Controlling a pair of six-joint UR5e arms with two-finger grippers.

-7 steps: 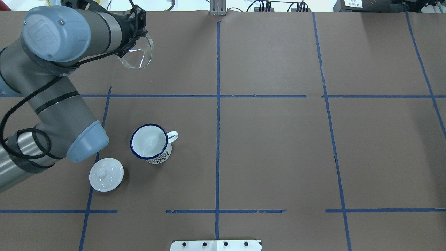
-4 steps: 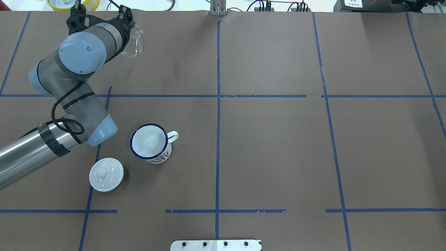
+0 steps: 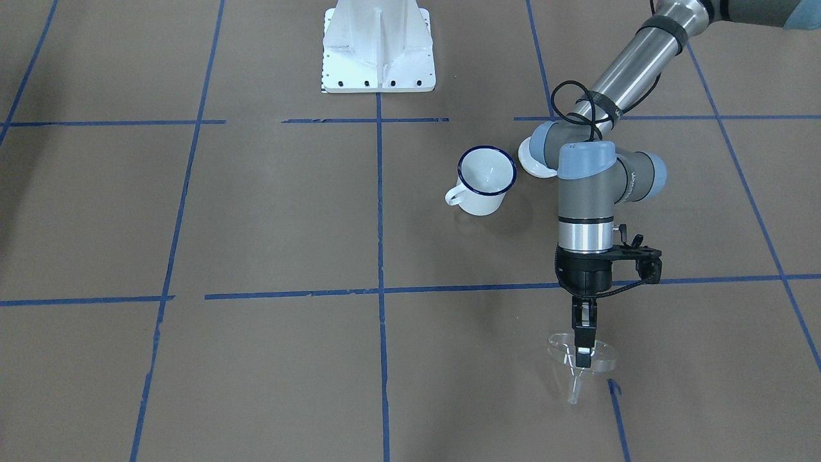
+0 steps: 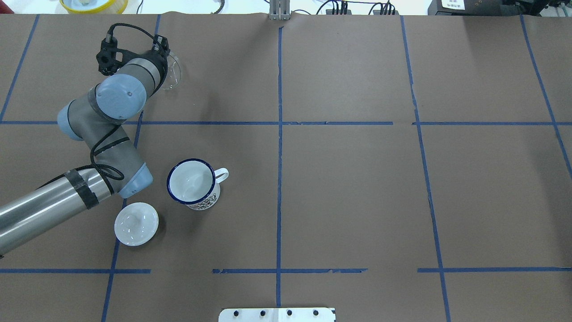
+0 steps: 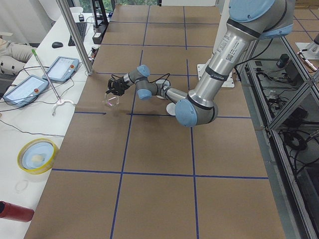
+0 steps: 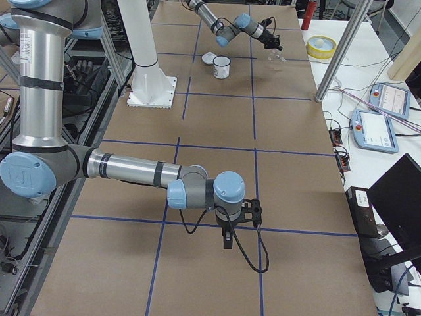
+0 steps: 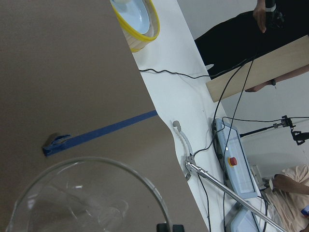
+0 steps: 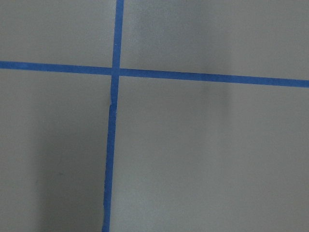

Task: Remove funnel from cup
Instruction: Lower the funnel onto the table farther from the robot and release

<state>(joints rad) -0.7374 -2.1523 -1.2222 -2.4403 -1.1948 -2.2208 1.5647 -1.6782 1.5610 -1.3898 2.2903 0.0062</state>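
Funnel (image 3: 599, 359) tipped — stem mostly sideways, left end effector (image 3: 582, 358) pinching rim.

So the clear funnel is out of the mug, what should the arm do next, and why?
Probably lower the funnel onto the table, ready to let go. The left gripper holds it by the rim, stem pointing mostly sideways over bare brown paper, well away from the enamel mug, which stands empty. Only setting it down seems left.
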